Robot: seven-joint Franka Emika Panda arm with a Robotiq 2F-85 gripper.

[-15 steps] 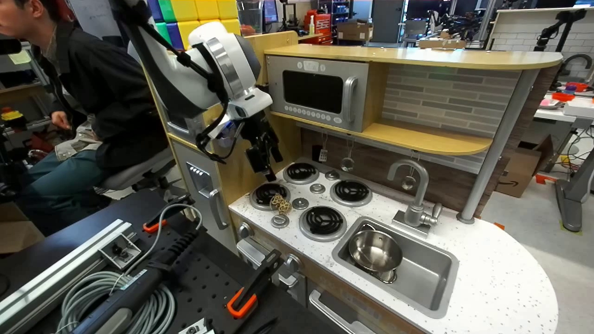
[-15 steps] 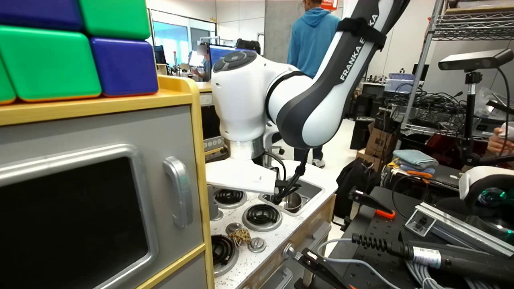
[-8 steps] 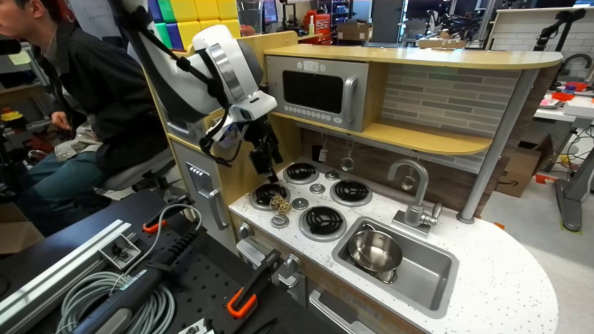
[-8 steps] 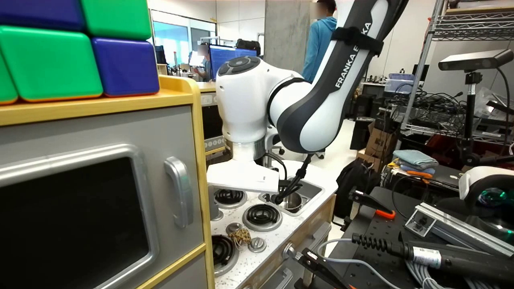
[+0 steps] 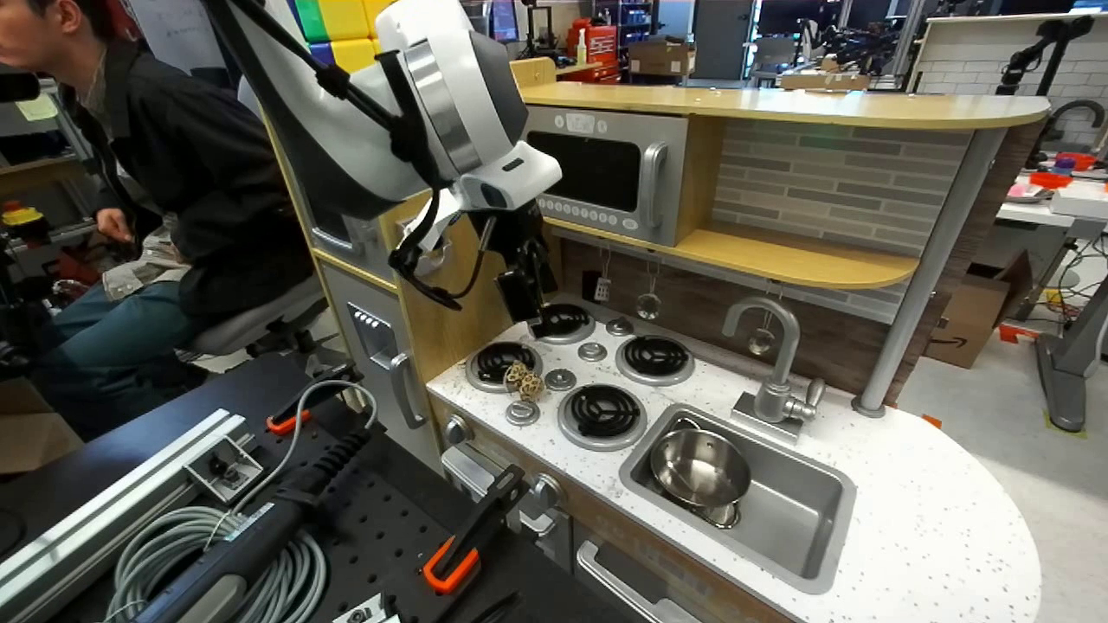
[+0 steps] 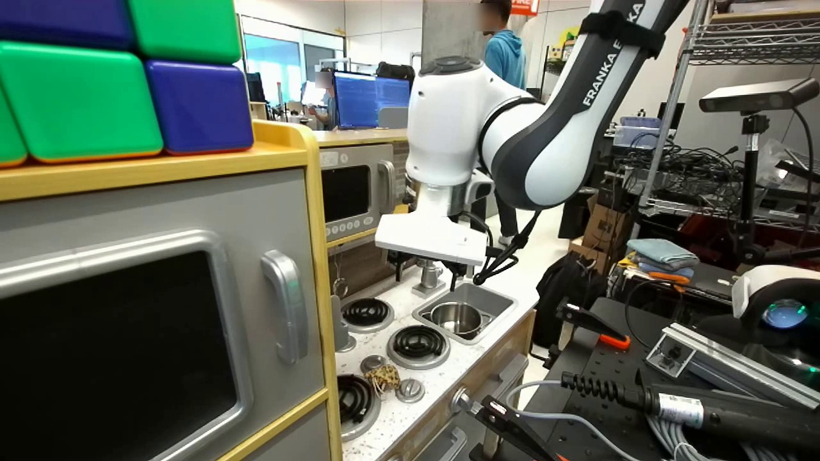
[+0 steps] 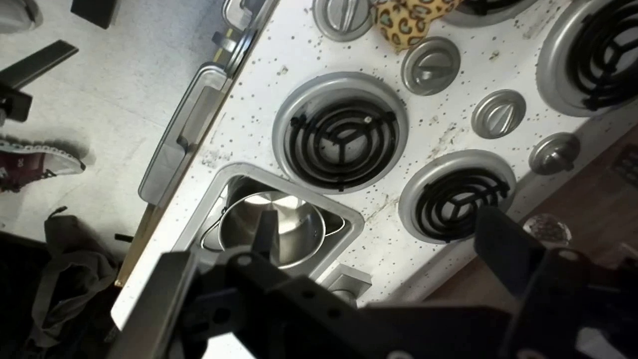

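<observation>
There: I had my black two-fingered gripper [image 7: 377, 213] spread wide, gripping nothing, and the shiny round steel pot [image 5: 699, 472] sat in the rectangular grey sink [image 5: 792, 523]; handling looked not yet begun.

Wrist view: pot [image 7: 297, 232] part-hidden behind jaws; tap [image 7: 351, 279] beneath them mostly covered; spotted cloth [image 7: 403, 22] ahead cut by top edge.
</observation>
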